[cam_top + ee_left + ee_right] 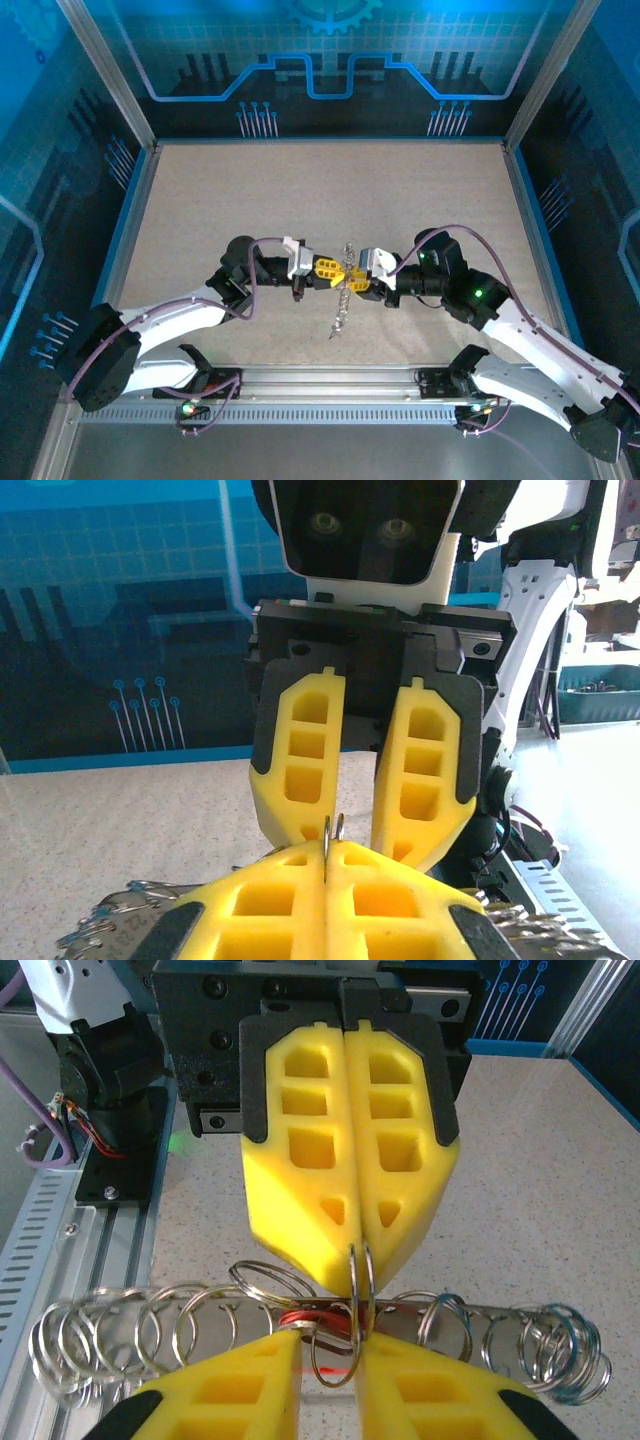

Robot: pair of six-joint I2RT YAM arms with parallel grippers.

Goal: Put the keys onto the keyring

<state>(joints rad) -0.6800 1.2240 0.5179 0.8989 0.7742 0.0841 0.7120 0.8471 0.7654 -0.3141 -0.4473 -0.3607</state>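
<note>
Pincers, two, met tip to tip: left gripper (358,1245) with fingers pressed together, pinching one wire loop of the keyring (362,1280). The right gripper (330,1344) has its fingers slightly spread, with a red-headed key (308,1318) and a small loop in the gap. The keyring is held above the table (300,190), midway between its side edges and nearer the near edge, and the rest stretches out to both sides of the grippers. Step, as judged: threading a key onto the pinched loop. The next move calls for fine alignment of key hole and wire end. Not made out: the wire's split, whether the key sits on the wire, any further keys.

I see a speckled beige tabletop (300,190) ringed by blue circuit-print panels (320,60), with a slotted aluminium rail (330,378) along its near edge.
</note>
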